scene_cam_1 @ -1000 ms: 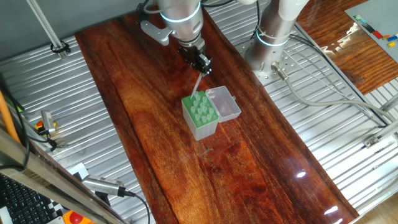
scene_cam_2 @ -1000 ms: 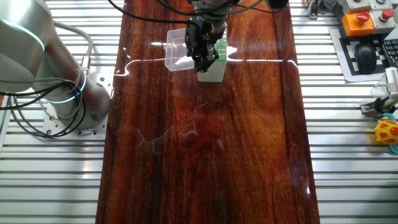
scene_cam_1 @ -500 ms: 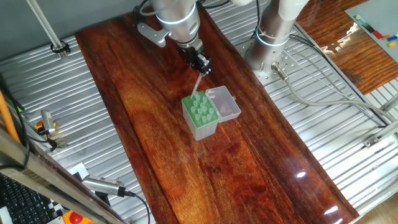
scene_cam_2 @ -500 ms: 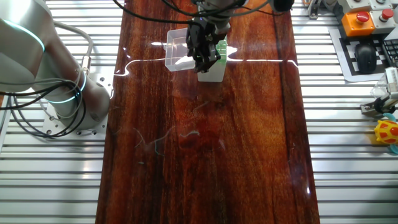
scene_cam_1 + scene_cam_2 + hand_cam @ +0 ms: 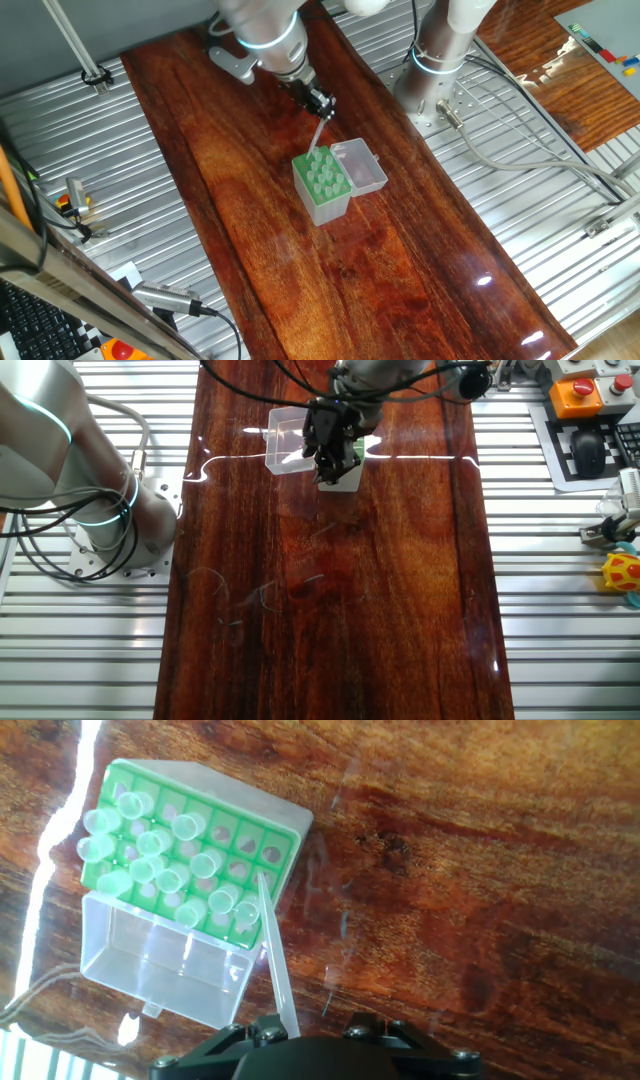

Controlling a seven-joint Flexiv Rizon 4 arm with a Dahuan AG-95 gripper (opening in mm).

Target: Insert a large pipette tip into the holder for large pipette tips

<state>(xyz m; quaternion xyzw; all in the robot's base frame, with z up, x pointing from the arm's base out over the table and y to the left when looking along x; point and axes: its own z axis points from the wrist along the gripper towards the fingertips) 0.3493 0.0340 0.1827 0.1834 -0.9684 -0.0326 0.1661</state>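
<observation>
The holder for large pipette tips [image 5: 215, 795] is a pale green rack standing mid-table with several tips in its holes; it also shows as the green rack [image 5: 322, 190] and, mostly hidden behind the hand, as the rack [image 5: 347, 478]. Its clear lid [image 5: 160, 960] lies open beside it. My gripper [image 5: 305, 1035] is shut on the wide end of the large pipette tip [image 5: 276, 955]. The pipette tip [image 5: 317, 135] slants down from the gripper [image 5: 320, 103], and its narrow point rests at a hole in the rack's back edge row.
The clear lid [image 5: 360, 165] juts out on the rack's right. A second arm's base [image 5: 432, 75] stands at the table's back right, with its cables [image 5: 520, 160] running off to the right. Ribbed metal [image 5: 90, 150] borders the wooden top [image 5: 250, 230].
The arm has leaned over to the left and the hand has shifted slightly. The pipette tip's lower end has stayed at the rack's top.
</observation>
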